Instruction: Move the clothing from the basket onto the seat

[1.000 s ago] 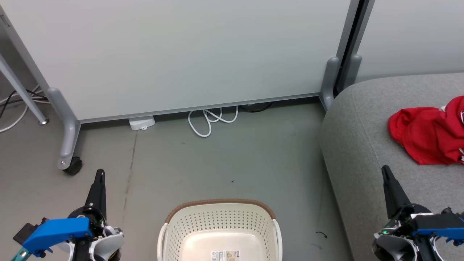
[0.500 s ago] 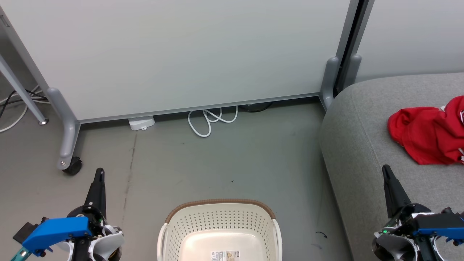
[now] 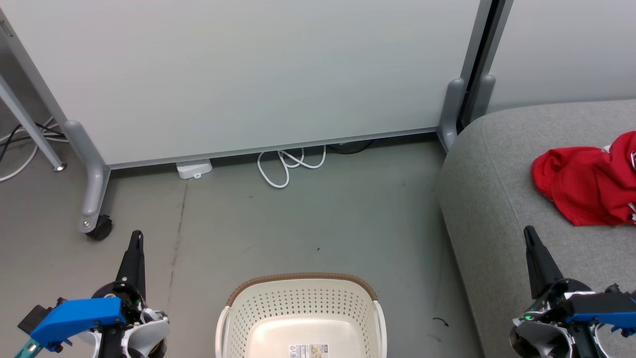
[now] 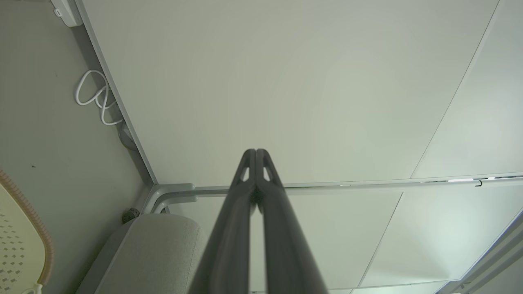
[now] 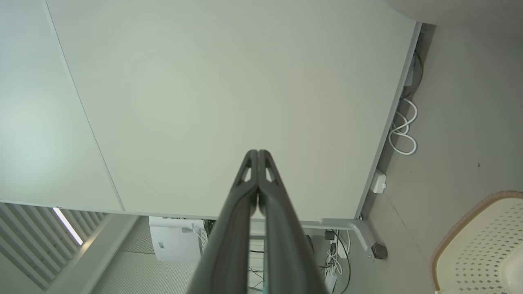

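Grey seat [image 3: 497, 199] under crumpled red clothing [image 3: 584, 185]

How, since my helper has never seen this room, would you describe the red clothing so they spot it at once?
Find the large grey sofa seat right of the white partition panel. On top of it, near the head view's right edge, lies the red clothing in a crumpled heap. It is bright red with a little white trim, unlike the cream laundry basket on the floor.

You've got one basket [image 3: 301, 298], one seat [image 3: 497, 209], one red heap of clothing [image 3: 581, 186], two grippers (left gripper [image 3: 136, 235], right gripper [image 3: 528, 230]), some white cables [image 3: 279, 186] and one caster [image 3: 102, 228].
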Available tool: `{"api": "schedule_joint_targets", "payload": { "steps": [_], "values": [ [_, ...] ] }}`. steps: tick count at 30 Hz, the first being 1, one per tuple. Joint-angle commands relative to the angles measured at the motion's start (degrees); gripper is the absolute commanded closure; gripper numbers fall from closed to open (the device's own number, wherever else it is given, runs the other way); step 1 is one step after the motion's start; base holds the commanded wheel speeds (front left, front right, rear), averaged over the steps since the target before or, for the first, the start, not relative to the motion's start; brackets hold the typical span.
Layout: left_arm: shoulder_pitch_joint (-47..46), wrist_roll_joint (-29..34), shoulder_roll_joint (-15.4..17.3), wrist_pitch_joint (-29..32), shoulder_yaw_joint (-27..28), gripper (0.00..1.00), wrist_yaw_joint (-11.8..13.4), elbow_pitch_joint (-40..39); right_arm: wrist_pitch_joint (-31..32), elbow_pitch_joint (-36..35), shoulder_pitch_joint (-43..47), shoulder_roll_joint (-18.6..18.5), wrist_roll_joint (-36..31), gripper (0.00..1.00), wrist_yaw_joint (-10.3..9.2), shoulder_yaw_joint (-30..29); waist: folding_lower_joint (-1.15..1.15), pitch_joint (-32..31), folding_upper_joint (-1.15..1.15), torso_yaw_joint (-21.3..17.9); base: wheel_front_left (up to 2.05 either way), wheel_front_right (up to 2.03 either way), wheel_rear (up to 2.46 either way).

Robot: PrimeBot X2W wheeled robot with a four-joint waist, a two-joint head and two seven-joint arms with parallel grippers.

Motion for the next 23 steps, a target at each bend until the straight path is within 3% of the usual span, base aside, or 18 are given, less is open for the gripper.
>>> {"api": "schedule_joint_targets", "payload": {
  "steps": [1, 23],
  "values": [
    [-0.5, -0.1, -0.1, 0.2, 0.2, 1.00, -0.1, -0.2, 0.2, -0.2, -0.6, -0.3, 0.2, 1.00, 0.04, -0.1, 0.00, 0.0, 0.00, 0.0, 0.00, 0.00, 0.00],
    [-0.5, -0.1, -0.1, 0.2, 0.1, 1.00, -0.1, -0.2, 0.2, -0.2, -0.6, -0.3, 0.2, 1.00, 0.04, -0.1, 0.00, 0.0, 0.00, 0.0, 0.00, 0.00, 0.00]
  ]
}}
